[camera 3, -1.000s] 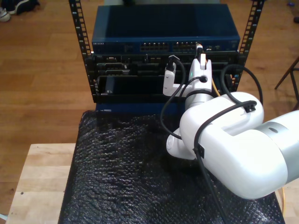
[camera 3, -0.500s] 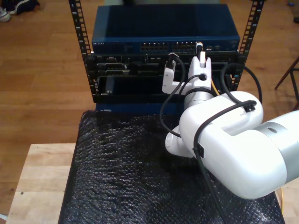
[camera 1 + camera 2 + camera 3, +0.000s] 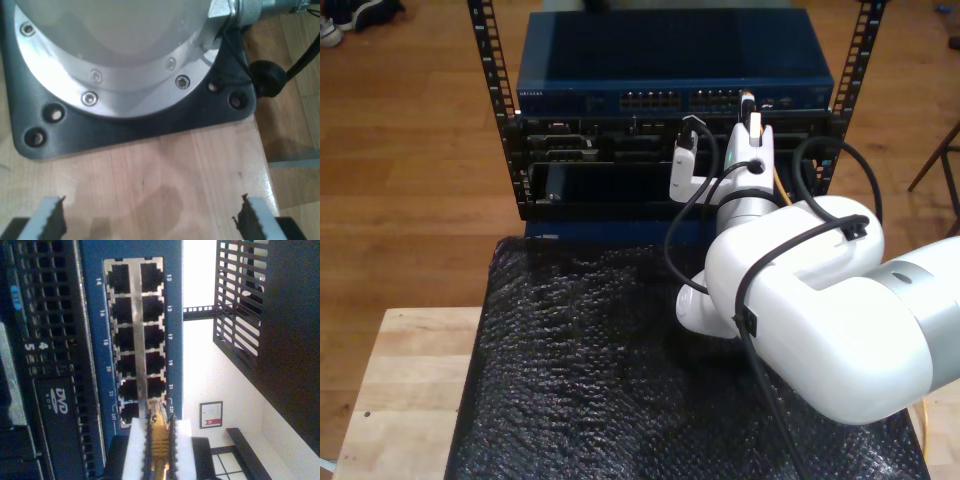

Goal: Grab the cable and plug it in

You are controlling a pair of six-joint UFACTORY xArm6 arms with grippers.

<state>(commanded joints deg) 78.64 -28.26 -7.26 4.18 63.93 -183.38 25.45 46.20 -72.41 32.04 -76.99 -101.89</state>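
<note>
**Plug pinched at the switch's port block**

My second gripper (image 3: 159,450) is pinching the cable (image 3: 159,437) between its two white fingers (image 3: 135,450). The cable shows as a yellow-orange strand ending in a small clear plastic plug (image 3: 156,412), whose tip sits right at the end port of the port block (image 3: 136,340) on the blue switch (image 3: 675,62); whether it is seated I cannot tell. In the exterior view the orange of the cable peeks out at the gripper tip, just below the switch's face. The black rack frame (image 3: 492,90) stands close on both sides, and the black padded mat (image 3: 580,370) lies open toward the exterior view's left.

My first gripper (image 3: 150,220) is spread wide, nothing between its toothed fingertips (image 3: 52,220), above bare wooden tabletop (image 3: 165,175) beside a black arm base plate (image 3: 150,127).
</note>
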